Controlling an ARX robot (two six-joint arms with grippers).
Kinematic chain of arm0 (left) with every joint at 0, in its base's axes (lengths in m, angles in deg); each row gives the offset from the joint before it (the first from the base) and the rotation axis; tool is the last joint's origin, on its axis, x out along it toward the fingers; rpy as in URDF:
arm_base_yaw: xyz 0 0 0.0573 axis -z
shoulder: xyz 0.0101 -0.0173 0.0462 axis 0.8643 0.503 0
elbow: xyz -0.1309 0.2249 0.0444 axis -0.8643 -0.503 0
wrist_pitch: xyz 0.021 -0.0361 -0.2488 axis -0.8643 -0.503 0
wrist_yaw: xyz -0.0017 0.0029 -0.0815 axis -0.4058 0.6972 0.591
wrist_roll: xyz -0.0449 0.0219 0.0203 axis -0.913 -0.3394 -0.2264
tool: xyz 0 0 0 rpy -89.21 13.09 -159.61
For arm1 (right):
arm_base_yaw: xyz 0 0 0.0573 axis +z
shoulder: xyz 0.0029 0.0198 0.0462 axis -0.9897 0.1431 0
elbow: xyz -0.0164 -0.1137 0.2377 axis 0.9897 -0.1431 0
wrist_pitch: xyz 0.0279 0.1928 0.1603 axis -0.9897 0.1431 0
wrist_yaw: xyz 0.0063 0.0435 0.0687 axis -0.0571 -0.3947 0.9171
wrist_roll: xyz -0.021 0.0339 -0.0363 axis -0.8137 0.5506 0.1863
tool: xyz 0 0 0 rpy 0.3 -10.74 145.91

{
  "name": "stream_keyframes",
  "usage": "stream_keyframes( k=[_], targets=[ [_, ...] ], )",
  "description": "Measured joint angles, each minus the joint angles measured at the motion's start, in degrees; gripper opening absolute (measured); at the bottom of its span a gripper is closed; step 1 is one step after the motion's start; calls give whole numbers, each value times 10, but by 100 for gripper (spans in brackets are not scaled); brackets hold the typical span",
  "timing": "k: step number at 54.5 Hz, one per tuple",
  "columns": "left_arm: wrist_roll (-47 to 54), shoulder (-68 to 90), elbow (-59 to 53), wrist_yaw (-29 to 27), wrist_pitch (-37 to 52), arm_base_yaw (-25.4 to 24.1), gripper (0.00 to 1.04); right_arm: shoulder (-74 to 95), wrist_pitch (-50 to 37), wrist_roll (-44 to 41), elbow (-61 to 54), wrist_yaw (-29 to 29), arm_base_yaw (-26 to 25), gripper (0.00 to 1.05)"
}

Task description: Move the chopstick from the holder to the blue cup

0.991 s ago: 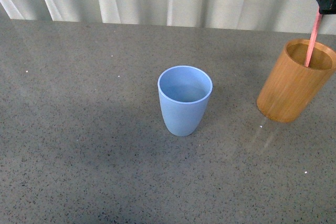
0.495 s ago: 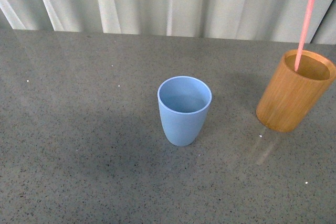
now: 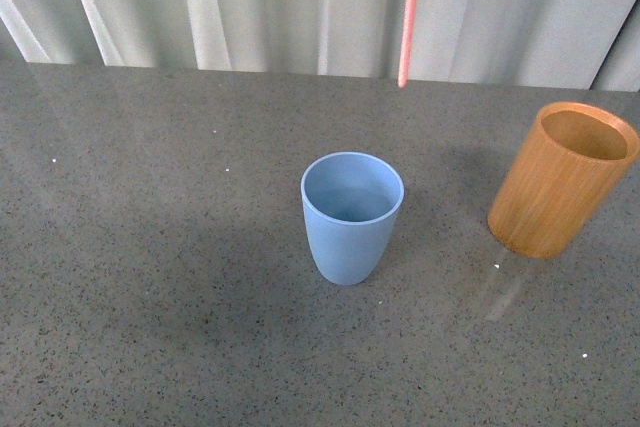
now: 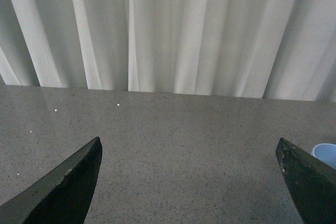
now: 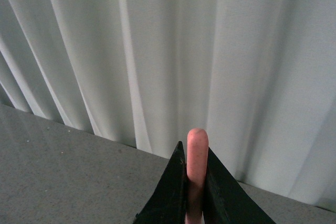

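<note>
Front view: chopstick (image 3: 409,17) aloft, outside holder (image 3: 560,192), near blue cup (image 3: 352,215).

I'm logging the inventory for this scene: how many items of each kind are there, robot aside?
chopstick: 1
blue cup: 1
holder: 1
Total: 3

One chopstick (image 3: 409,17); one blue cup (image 3: 350,229); one wooden holder (image 3: 553,199).
</note>
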Motion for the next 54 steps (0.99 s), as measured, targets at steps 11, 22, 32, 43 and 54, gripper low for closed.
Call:
stream_keyframes(
  k=[11, 22, 32, 43, 54],
  targets=[
    [0, 0, 0, 0, 0, 0, 98, 19, -26, 20, -24, -5, 22, 3],
    [0, 0, 0, 0, 0, 0, 98, 54, -56, 30, -38, -5, 22, 3],
    [0, 0, 0, 0, 0, 0, 98, 75, -71, 33, -45, -7, 25, 3],
    [0, 0, 0, 0, 0, 0, 98, 96, -90, 35, -47, -7, 29, 3],
    [0, 0, 0, 0, 0, 0, 98, 123, -100, 41, -48, -7, 30, 3]
  ],
)
